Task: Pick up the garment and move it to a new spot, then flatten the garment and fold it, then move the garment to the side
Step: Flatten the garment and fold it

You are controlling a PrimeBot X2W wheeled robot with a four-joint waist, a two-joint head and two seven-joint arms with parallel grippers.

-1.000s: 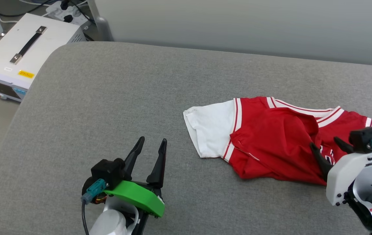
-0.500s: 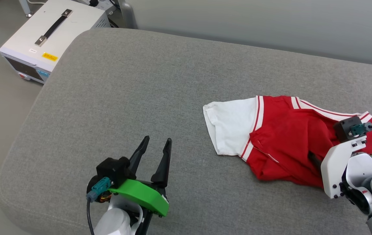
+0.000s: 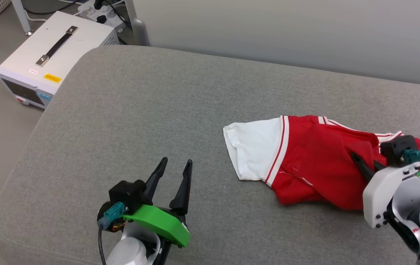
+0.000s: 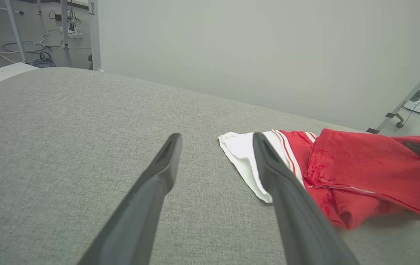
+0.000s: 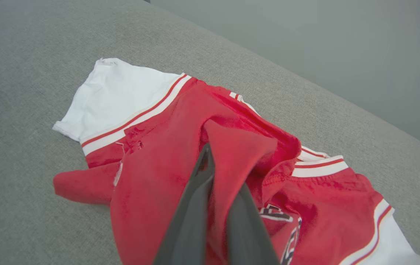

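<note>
The right tool (image 5: 215, 167) is clamped on a raised fold of the garment (image 5: 151, 184), a red jersey-style T-shirt with white short sleeves and red-and-white striped trim. Its two dark fingers are pressed together with red cloth bunched between them. From the right wrist view, the pinched fold stands up as a small peak near the middle of the shirt. Black, white-edged lettering (image 5: 278, 215) is partly visible just beside the fingers.

The garment lies crumpled on the right side of a grey fabric-covered cushion (image 3: 129, 121). One white sleeve (image 3: 254, 147) is spread flat and points toward the cushion's middle. The red body is rumpled and folded over itself.

The left tool (image 3: 177, 162), mounted on a bright green bracket (image 3: 156, 222), hovers over bare grey fabric at the near edge. Its fingers are spread apart and hold nothing. It is well apart from the shirt, whose sleeve shows beyond its right finger in the left wrist view.

Past the cushion's far left corner, a white metal box with a black carrying handle (image 3: 57, 49) sits on the floor. A pale grey wall (image 3: 287, 33) runs along the back.
</note>
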